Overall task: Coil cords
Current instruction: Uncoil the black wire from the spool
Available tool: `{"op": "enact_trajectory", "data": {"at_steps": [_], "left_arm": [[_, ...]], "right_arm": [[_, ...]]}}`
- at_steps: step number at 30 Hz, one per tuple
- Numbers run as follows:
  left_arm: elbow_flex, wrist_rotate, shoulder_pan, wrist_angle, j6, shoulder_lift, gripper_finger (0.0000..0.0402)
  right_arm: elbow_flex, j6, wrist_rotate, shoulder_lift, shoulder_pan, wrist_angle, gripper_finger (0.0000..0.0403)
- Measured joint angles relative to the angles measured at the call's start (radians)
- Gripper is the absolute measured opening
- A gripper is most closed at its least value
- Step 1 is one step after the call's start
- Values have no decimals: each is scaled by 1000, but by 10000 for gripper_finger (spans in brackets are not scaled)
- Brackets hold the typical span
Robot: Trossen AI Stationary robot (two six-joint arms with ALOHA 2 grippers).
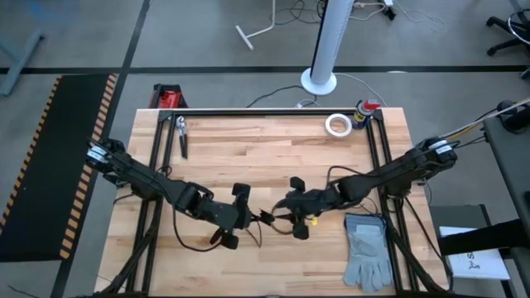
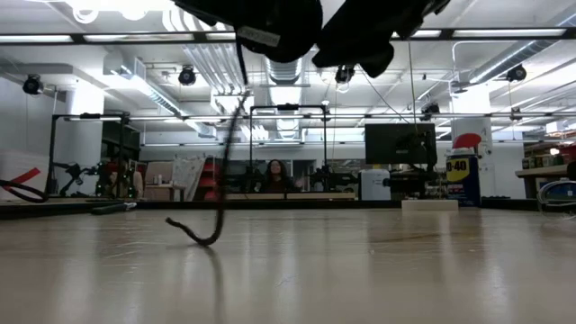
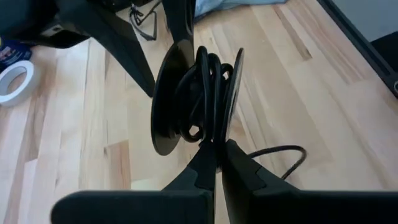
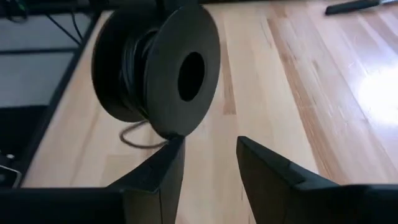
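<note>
A black spool with the thin black cord wound between its two discs hangs above the table's near middle, between my two grippers. My left gripper is shut at the spool's rim. My right gripper faces the disc with the round hole, open, one fingertip right at the disc's lower rim. The cord's loose tail hangs down, and its end lies on the wood. My left gripper pinches the cord between its two fingers where it leaves the windings, at the gap between the discs. The fingers come level from the table's left. The spool stands on edge beyond the fingertips, clear of the table, and the tail trails off slack. My right gripper: whether its fingertip touches the disc's rim cannot be told.
A grey glove lies at the near right. A white tape roll and a spray can stand at the far right, and pliers lie at the far left. Bare wood lies between them.
</note>
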Motion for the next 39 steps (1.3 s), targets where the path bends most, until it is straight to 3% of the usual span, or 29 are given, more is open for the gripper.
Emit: {"op": "enact_trajectory", "data": {"at_steps": [8,23,39], "left_arm": [[0,-57,1,-25,-22,0,0],[0,-64,-2,-22,-25,0,0],[0,-64,-2,-1,-20,0,0]], "right_arm": [[76,13,-5,52,0,-147,144],[69,-3,49,48,-11,-135,140],[129,-101,55,54,-24,-113,102]]}}
